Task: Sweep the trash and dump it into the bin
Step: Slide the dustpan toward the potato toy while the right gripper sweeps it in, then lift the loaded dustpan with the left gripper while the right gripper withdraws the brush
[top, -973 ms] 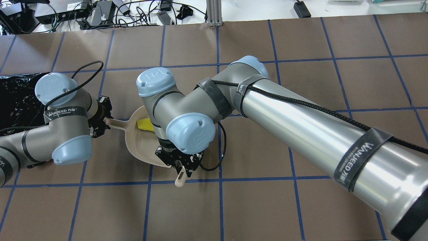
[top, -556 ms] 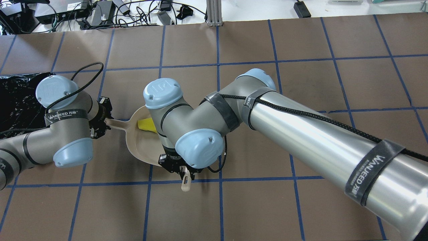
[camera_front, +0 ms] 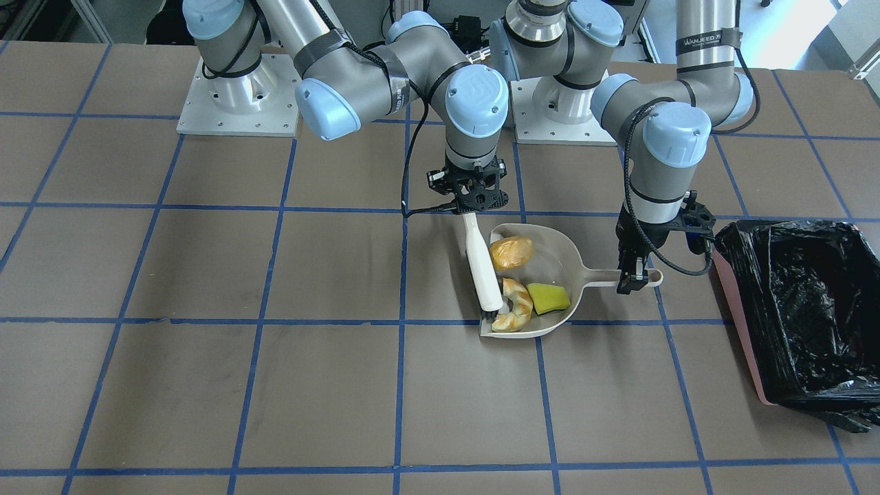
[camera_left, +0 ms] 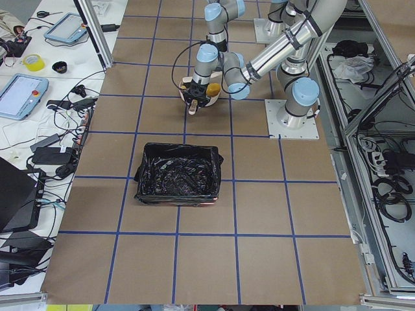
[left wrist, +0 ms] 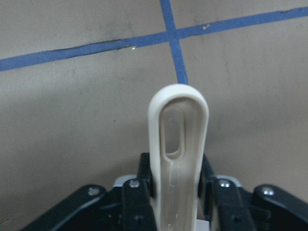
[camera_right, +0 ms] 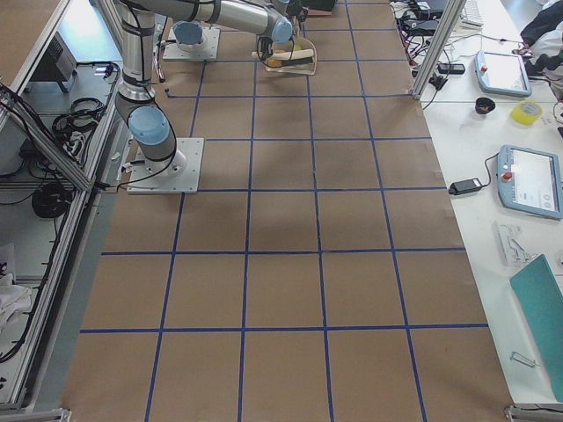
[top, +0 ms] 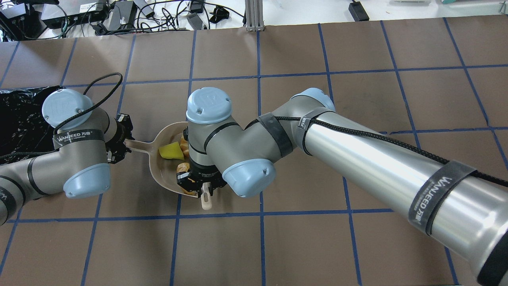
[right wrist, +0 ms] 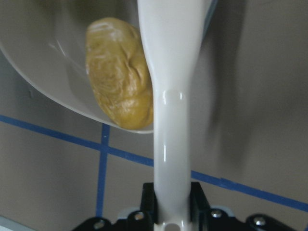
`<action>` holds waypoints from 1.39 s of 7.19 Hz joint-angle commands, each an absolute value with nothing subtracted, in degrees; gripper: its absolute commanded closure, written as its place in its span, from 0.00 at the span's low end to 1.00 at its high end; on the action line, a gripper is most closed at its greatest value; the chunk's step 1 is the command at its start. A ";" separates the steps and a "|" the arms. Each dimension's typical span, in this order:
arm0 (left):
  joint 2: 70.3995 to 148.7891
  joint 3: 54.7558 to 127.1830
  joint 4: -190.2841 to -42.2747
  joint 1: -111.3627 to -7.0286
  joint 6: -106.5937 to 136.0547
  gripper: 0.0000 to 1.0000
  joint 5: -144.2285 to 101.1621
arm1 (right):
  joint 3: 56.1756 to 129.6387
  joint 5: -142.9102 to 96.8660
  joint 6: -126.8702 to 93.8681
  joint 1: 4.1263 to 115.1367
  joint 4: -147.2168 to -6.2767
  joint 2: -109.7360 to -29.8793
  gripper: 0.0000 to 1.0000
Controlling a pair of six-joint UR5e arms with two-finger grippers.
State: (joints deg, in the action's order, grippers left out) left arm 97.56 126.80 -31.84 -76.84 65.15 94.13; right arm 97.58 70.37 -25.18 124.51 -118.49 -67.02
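Trash, three pieces: golden-brown lump (camera_front: pixel 511 253), croissant-like piece (camera_front: pixel 515 313) and yellow-green wedge (camera_front: pixel 548 298), all inside the dustpan (camera_front: pixel 558 265). The pan's handle points straight at the bin (camera_front: pixel 746 323), which is nearer the left gripper (camera_front: pixel 634 278) clamped on that handle. The right gripper (camera_front: pixel 469 206) clasps the brush (camera_front: pixel 481 268). Over the last second the brush has closed across the pan mouth, and lump and croissant now show inside.

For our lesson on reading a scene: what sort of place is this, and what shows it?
Probably a robotics lab. The left arm and right arm are bolted to a table gridded with blue tape, and a side bench holds control tablets and tangled cables.
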 commanded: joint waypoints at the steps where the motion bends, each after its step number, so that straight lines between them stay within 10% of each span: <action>1: 97.56 126.74 -31.90 -77.08 65.21 1.00 94.22 | 97.56 69.76 -32.42 123.31 -119.37 -68.28 1.00; 6: 97.21 125.08 -40.38 -76.73 65.04 1.00 92.30 | 97.29 85.32 -36.20 117.01 -90.55 -79.35 1.00; 10: 96.33 100.99 -73.93 -72.62 65.13 1.00 81.41 | 96.06 95.96 -17.31 95.95 -90.09 -82.62 1.00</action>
